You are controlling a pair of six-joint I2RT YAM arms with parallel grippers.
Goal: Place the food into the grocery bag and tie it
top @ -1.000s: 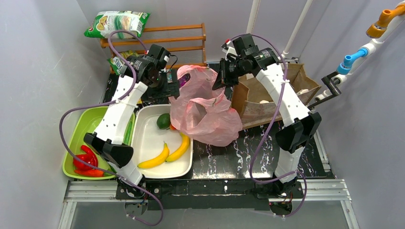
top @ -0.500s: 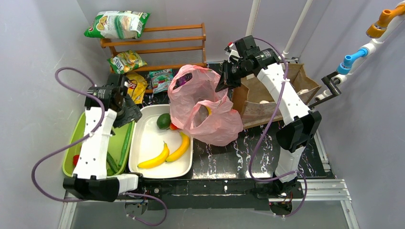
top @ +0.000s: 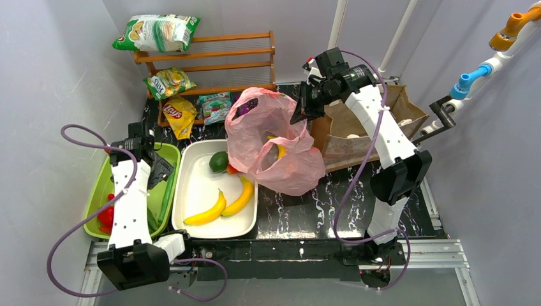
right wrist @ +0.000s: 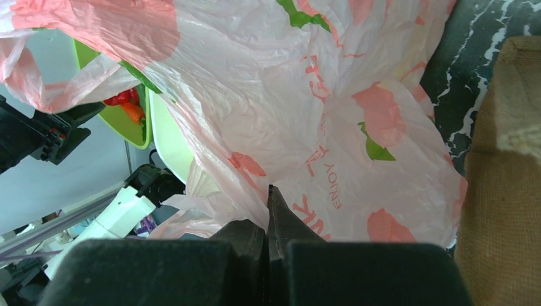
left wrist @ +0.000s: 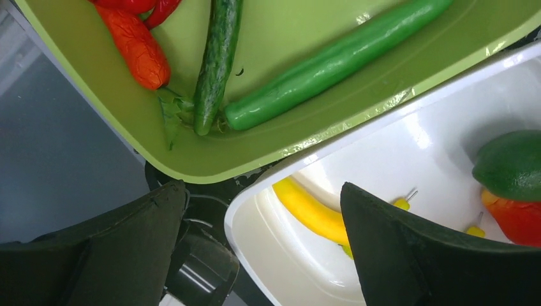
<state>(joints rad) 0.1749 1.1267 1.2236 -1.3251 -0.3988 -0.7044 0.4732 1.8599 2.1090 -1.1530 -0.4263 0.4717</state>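
The pink grocery bag (top: 284, 167) stands open at the table's middle, with one yellow banana (top: 279, 149) showing inside its mouth. My right gripper (top: 303, 107) is shut on the bag's far rim and holds it up; the wrist view shows the film (right wrist: 332, 127) pinched between the right gripper's (right wrist: 269, 189) closed jaws. Two more bananas (top: 208, 212) (top: 241, 196) lie in the white tray (top: 191, 185). Something orange-red peeks out beside a green fruit (top: 219, 161), half under the bag. My left gripper (top: 159, 169) (left wrist: 261, 191) hangs open and empty over the trays' shared edge.
A green tray (top: 102, 191) at the left holds cucumbers (left wrist: 332, 60) and red peppers (left wrist: 135, 46). A brown paper bag (top: 357, 137) lies right of the pink bag. A wooden shelf (top: 217, 48) with snack packets stands at the back.
My left arm has swung away from the bag's mouth, left and toward the front, to above the trays. A banana now shows inside the bag. The right gripper has kept its hold.
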